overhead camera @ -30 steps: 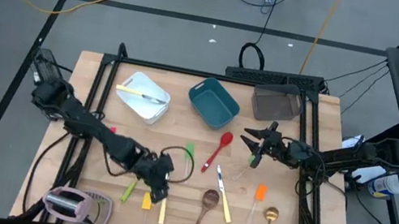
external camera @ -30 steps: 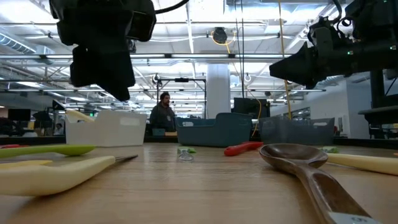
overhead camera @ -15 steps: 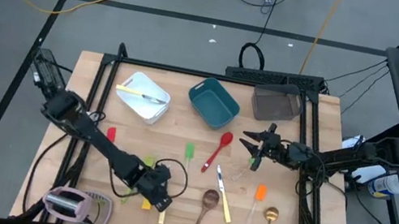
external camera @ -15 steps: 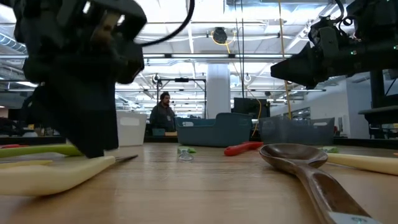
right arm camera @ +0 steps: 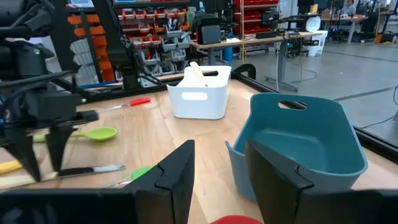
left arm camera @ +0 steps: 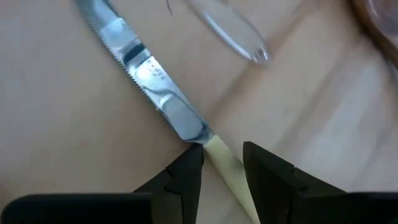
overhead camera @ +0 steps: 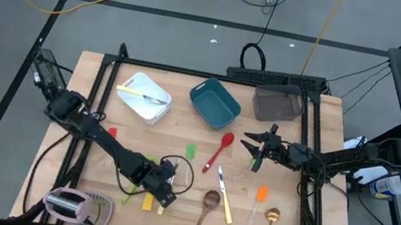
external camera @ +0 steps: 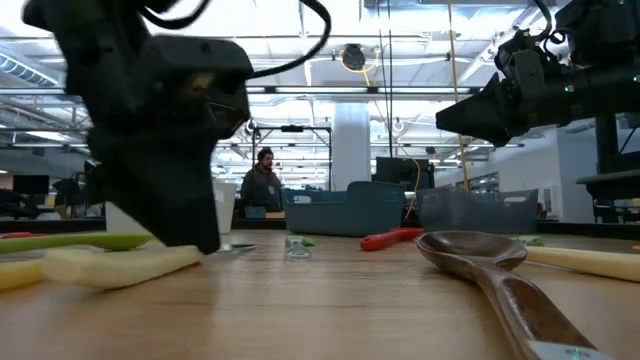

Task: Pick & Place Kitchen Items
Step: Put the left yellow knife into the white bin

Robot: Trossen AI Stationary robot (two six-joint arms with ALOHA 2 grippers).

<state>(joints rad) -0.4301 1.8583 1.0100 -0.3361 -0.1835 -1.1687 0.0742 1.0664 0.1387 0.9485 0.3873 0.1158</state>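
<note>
My left gripper point(overhead camera: 163, 195) is down at the table near its front edge, open, its fingers astride a cream-handled knife point(left arm camera: 143, 68) that lies flat on the wood; the knife also shows in the low view point(external camera: 120, 268). My right gripper point(overhead camera: 249, 143) hangs open and empty above the table's right half, beside a red spoon point(overhead camera: 220, 151). A wooden spoon point(overhead camera: 208, 202), a gold spoon point(overhead camera: 272, 218), an orange spatula point(overhead camera: 261, 194), a green spatula point(overhead camera: 190, 152) and a second cream-handled knife point(overhead camera: 224, 204) lie flat on the table. My left gripper comes at the knife from above, its fingers across it. One fingertip point(left arm camera: 189, 171) sits against the knife where the blade meets the cream handle point(left arm camera: 221, 158). The other fingertip point(left arm camera: 261, 165) stands a little off the handle. The knife lies flat on the table.
A white tub point(overhead camera: 143, 96) holding a utensil, a teal tub point(overhead camera: 214, 103) and a smoky-grey tub point(overhead camera: 276, 104) stand along the far side. A pinkish toaster point(overhead camera: 76, 205) stands at the near left corner. A person point(external camera: 262, 185) stands in the room behind the table.
My left gripper has come down onto the table toward the near edge and now stands astride the knife. The knife has shifted a little along the table, its handle turning.
</note>
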